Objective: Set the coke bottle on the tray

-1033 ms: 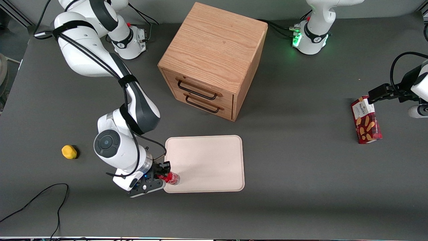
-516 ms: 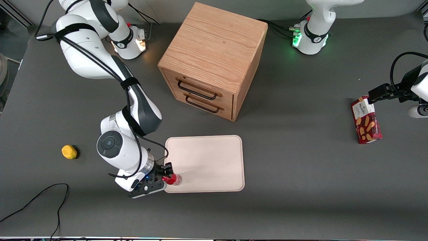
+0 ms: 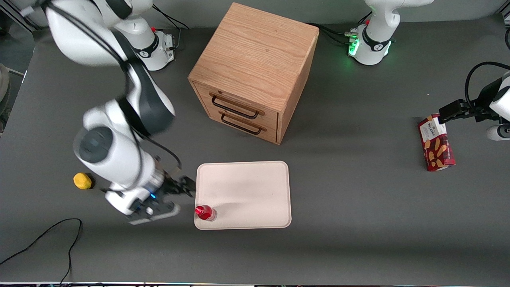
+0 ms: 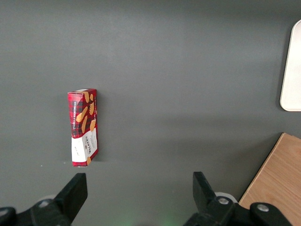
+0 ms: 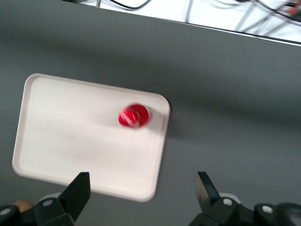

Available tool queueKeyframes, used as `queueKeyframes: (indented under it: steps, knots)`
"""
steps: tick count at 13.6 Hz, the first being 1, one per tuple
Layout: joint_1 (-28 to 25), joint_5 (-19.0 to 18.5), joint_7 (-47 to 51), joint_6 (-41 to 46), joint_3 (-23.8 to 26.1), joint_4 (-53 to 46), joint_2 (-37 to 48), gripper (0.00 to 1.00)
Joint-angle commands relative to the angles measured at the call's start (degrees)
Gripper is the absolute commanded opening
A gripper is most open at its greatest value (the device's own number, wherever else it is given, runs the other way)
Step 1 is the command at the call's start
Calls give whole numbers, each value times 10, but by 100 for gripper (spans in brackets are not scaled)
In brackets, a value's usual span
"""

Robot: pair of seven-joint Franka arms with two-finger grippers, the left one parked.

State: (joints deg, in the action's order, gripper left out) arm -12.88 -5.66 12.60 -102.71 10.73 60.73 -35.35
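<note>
The coke bottle (image 3: pixel 205 212) stands upright on the cream-white tray (image 3: pixel 247 191), in the tray's corner nearest the front camera at the working arm's end. It is a small red bottle with a red cap. My right gripper (image 3: pixel 180 187) is open and empty, raised above the table just off the tray's edge, apart from the bottle. The right wrist view looks down on the bottle's red cap (image 5: pixel 134 116) and the tray (image 5: pixel 70 132), with the open gripper (image 5: pixel 143 188) high above the tray's corner.
A wooden two-drawer cabinet (image 3: pixel 255 71) stands farther from the camera than the tray. A yellow lump (image 3: pixel 82 181) lies beside my arm. A red cookie box (image 3: pixel 436 143) lies toward the parked arm's end. A black cable (image 3: pixel 48 235) lies near the table's front edge.
My gripper has opened and let go of the coke bottle, then lifted and drawn back from the tray. The bottle stays standing on the tray's corner.
</note>
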Motion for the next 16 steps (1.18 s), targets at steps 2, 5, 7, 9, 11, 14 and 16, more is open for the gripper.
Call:
queueKeyframes:
  steps: [2, 5, 7, 9, 11, 14, 16]
  knots:
    - [13, 119, -15, 1, -102, 231, 204, 100]
    - [12, 129, -39, 3, -155, 377, 334, 100]
    - [12, 123, -41, 7, -177, 454, 412, 100]
    - [12, 81, -41, 38, -192, 481, 461, 100]
    - [12, 46, -44, 85, -190, 458, 464, 100]
    - [15, 42, -43, 99, -192, 438, 452, 100]
    - [15, 40, -43, 95, -193, 427, 433, 100]
